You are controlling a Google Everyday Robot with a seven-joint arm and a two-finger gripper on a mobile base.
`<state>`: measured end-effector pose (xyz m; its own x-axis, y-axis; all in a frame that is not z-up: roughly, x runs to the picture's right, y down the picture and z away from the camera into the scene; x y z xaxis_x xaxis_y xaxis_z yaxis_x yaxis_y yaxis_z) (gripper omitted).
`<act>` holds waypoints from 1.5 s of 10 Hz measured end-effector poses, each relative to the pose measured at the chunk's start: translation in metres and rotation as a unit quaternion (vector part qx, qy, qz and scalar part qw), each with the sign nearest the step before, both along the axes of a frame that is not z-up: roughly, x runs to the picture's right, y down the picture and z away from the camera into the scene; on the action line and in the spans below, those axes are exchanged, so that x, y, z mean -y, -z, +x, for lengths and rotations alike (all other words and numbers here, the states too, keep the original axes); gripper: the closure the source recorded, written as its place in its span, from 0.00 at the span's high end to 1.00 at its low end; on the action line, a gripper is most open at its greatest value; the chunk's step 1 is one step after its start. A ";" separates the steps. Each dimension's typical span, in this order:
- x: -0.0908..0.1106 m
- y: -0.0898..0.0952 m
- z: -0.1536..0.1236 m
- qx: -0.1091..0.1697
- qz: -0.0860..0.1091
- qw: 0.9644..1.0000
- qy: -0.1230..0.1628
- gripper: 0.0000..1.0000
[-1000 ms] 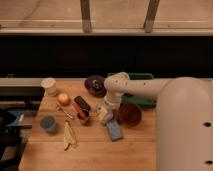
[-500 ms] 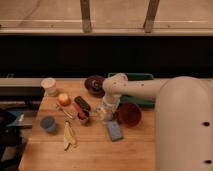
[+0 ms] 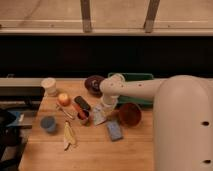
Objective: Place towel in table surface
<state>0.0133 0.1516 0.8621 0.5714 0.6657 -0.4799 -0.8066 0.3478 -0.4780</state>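
Note:
The towel is a small, crumpled pale cloth near the middle of the wooden table. My gripper points down right over the towel's upper edge, at the end of the white arm that reaches in from the right. The arm's wrist hides the place where gripper and towel meet, so I cannot tell whether the towel is held.
Around the towel are a brown bowl, a blue sponge, a red can and a black object. A dark bowl and a green tray stand behind. A white cup, an orange fruit, a blue cup and a banana are at the left.
The gripper has shifted only slightly over the towel. The other objects have not moved.

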 end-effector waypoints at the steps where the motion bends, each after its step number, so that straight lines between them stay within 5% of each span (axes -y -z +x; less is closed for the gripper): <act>1: 0.000 0.001 0.000 0.001 0.002 1.000 -0.001 0.00; 3: 0.007 0.009 -0.001 0.006 0.012 1.000 -0.003 0.00; 8: 0.069 0.078 0.003 0.032 0.077 0.996 -0.002 0.00; 12: 0.127 0.141 0.015 0.045 0.157 0.987 -0.009 0.00; 15: 0.146 0.162 0.019 0.051 0.184 0.981 -0.012 0.00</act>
<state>0.0319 0.0054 0.6997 0.5857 0.7975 -0.1448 -0.7712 0.4934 -0.4023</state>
